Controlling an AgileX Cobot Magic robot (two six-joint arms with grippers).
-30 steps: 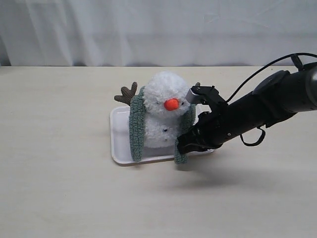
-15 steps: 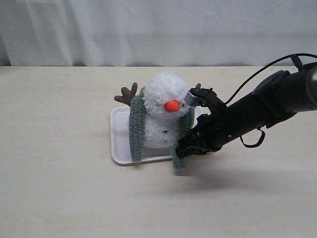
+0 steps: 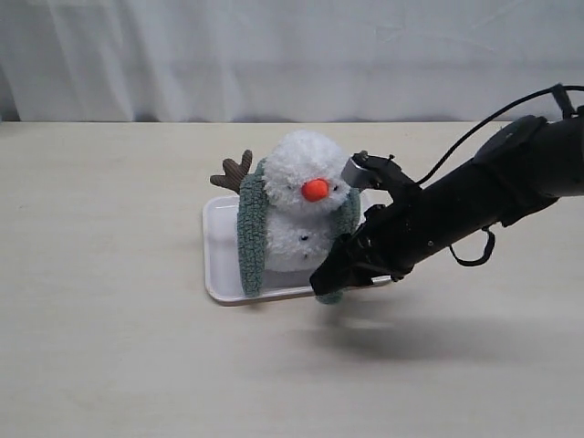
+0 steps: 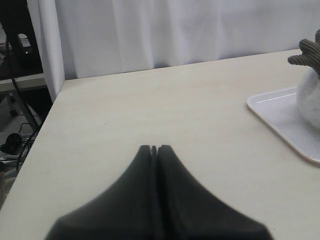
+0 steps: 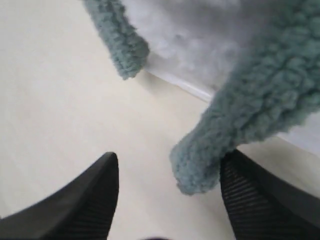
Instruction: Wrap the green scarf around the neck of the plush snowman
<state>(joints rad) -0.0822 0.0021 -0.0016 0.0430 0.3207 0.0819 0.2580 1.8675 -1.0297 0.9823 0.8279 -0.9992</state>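
Presently: plush snowman [image 3: 306, 214] sits on white tray [image 3: 219, 260], mid-worktop [image 3: 109, 347]. Green scarf [image 3: 251, 239] draped behind its neck, both ends hanging down the front. Right hand [image 3: 327, 281] released, jaws apart, one scarf end hanging between them. Left hand [image 4: 154, 149] clenched, empty, off beside the tray.

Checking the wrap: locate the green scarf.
Exterior view, centre: the green scarf drapes over the plush snowman on the white tray, one end down each side, the right-hand end between the right gripper's open jaws.

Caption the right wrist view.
Open right end effector flanks the loose end of the green scarf by the tray.
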